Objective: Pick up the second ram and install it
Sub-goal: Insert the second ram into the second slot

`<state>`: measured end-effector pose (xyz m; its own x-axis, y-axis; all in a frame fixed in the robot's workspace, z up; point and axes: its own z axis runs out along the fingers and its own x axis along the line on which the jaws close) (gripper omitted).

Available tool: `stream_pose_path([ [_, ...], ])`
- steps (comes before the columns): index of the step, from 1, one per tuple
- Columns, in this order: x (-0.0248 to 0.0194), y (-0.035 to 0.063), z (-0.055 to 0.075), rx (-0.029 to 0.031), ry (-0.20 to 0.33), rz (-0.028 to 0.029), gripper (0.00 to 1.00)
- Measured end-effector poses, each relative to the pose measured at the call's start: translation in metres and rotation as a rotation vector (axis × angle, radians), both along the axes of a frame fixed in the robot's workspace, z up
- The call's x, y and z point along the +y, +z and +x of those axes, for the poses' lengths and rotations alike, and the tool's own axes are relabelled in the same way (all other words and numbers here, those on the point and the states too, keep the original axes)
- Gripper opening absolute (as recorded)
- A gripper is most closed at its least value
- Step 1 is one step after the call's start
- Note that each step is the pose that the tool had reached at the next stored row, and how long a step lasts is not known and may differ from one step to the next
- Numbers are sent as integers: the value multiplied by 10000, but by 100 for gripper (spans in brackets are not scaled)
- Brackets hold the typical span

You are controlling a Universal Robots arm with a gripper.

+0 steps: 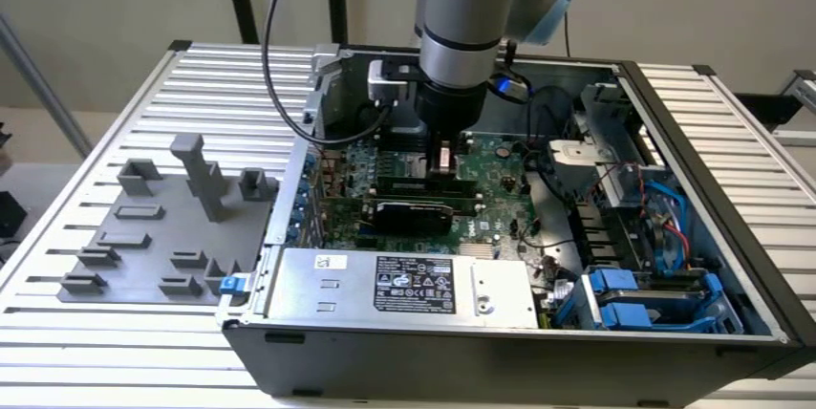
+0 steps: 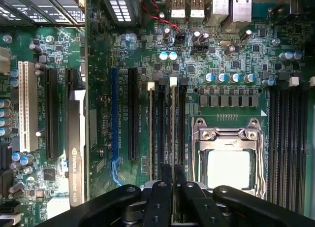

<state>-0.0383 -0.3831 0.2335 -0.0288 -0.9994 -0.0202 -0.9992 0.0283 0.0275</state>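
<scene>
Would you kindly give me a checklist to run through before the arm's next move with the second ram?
1. Grip: gripper shut on the second ram, seen edge-on: ok.
2. Alignment: ram runs parallel to the black memory slots: ok.
3. Seating depth in the slot: cannot tell.
4. White latch at the ram's far end, open or closed: cannot tell.
5. Neighbouring stick beside it, apart from the ram: ok.
6. Red wires lie away from the slots: ok.
</scene>
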Motion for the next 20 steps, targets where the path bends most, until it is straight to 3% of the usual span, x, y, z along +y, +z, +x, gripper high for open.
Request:
stream_pose_path([
  [7, 21, -16, 0, 0, 0, -2, 0],
  [20, 38, -64, 2, 0, 0, -79, 0],
])
